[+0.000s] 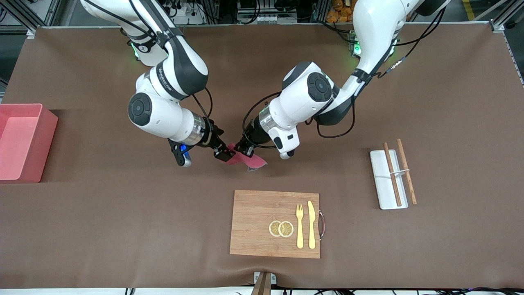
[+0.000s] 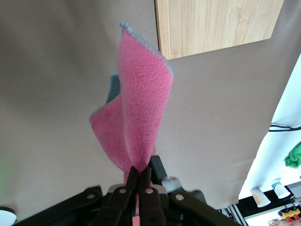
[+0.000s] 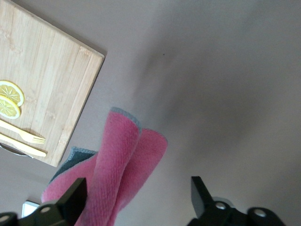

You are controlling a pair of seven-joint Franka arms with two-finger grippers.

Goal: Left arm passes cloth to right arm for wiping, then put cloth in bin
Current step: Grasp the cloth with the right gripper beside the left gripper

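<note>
Front view: I see both grippers meeting at the cloth (image 1: 249, 160) over bare table, farther from the camera than the board (image 1: 262, 221).

My left gripper (image 2: 139, 178) is pinched tight on one corner of the cloth, which hangs folded; my right gripper (image 3: 138, 197) stands wide with the cloth between its fingers (image 3: 75, 194), not yet clamped; the bin (image 1: 39, 141) sits at the right arm's end of the table, well apart; fork (image 1: 299, 225) and knife (image 1: 312, 224) lie on the board.
</note>
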